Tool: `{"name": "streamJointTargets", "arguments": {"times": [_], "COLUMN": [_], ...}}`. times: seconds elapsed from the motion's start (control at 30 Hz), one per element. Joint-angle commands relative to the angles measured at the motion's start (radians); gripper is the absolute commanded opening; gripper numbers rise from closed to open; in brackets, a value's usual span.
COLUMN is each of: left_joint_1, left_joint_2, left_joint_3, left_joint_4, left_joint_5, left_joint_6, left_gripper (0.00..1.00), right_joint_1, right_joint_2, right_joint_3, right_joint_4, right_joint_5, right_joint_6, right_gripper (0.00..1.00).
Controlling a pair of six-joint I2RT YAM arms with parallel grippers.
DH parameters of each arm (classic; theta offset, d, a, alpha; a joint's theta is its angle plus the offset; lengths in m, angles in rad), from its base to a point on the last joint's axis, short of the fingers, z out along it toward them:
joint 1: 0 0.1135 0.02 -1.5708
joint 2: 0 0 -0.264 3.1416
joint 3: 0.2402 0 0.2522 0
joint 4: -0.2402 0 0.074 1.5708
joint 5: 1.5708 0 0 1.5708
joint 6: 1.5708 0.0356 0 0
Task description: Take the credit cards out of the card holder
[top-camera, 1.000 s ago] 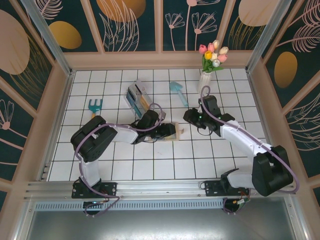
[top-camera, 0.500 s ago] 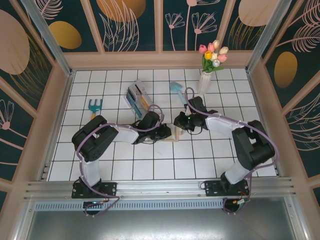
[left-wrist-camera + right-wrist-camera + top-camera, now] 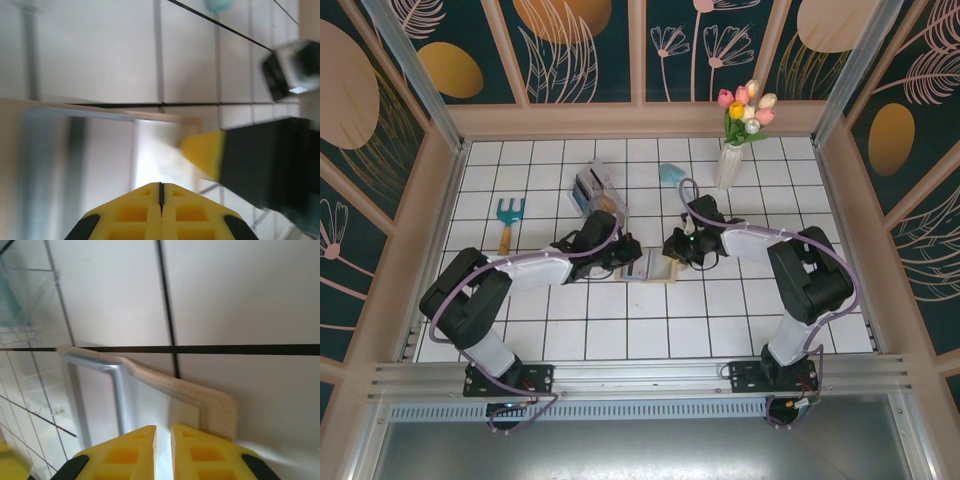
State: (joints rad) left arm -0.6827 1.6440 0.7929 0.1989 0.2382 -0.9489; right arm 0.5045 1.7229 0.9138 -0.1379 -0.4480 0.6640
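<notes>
- Two grippers from above: left gripper (image 3: 626, 257) and right gripper (image 3: 674, 250) flank the open holder (image 3: 658, 271) mid-table; cards seemingly all inside, your work ahead.
- Left wrist: fingers (image 3: 131, 214) clenched, likely on something thin.
- Right wrist: fingers (image 3: 125, 454) nearly closed at holder's edge; grasp unclear.

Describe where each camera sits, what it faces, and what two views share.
Top external: above and behind, looking down on the table; both arms, left pincer and right pincer at the card holder.
Left wrist: on the left arm, facing the card holder; own fingers below.
Right wrist: on the right arm, facing the card holder; own fingers below.
Shared: the card holder.
</notes>
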Motion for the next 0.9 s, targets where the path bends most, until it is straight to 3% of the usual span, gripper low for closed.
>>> {"name": "streamJointTargets", "arguments": {"times": [0.0,0.23,0.47,0.87], "left_joint_1": [0.009,0.010,0.011,0.011], "left_joint_2": [0.006,0.052,0.064,0.102], "left_joint_3": [-0.020,-0.013,-0.024,-0.052], "left_joint_4": [-0.098,-0.149,-0.109,-0.102], "left_joint_5": [-0.074,-0.187,-0.150,-0.126], "left_joint_6": [0.035,0.014,0.002,0.003], "left_gripper": [0.07,0.05,0.03,0.03], "right_joint_1": [0.029,0.065,0.093,0.091], "right_joint_2": [-0.045,-0.032,0.035,0.087], "right_joint_3": [0.041,-0.009,0.023,0.009], "right_joint_4": [0.008,0.130,0.093,0.077], "right_joint_5": [-0.040,-0.127,-0.091,-0.051], "right_joint_6": [-0.010,0.084,0.128,0.121], "right_gripper": [0.19,0.29,0.19,0.18]}}
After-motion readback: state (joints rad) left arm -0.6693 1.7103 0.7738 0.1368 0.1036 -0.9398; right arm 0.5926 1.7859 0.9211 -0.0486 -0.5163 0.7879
